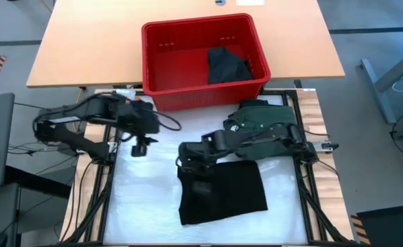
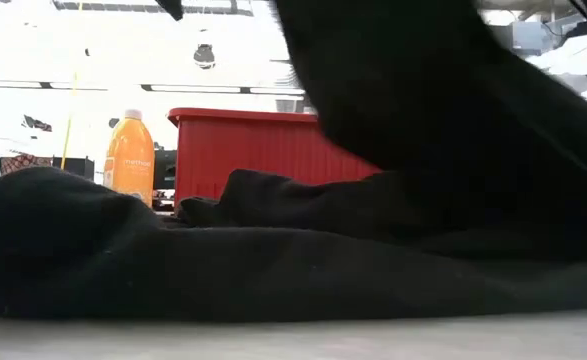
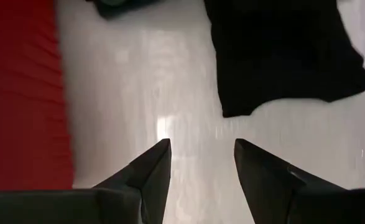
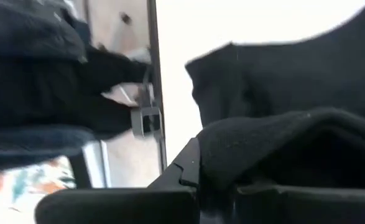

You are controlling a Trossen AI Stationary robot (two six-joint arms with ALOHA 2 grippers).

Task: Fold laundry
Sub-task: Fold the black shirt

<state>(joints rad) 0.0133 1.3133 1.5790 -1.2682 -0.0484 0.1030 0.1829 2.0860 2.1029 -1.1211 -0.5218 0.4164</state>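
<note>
While my right gripper (image 1: 187, 165) pinches black shirt (image 1: 222, 192) edge on counter (image 1: 146, 199), jaws clamped, left gripper (image 1: 140, 148) hovers nearby, jaws parted, empty.

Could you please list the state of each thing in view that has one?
black garment: lying on the table, partly folded, one edge pinched.
right gripper: shut on the black garment.
left gripper: open, empty, above bare table.
red bin: holding a dark garment.
green shirt: bunched under the right arm.
</note>
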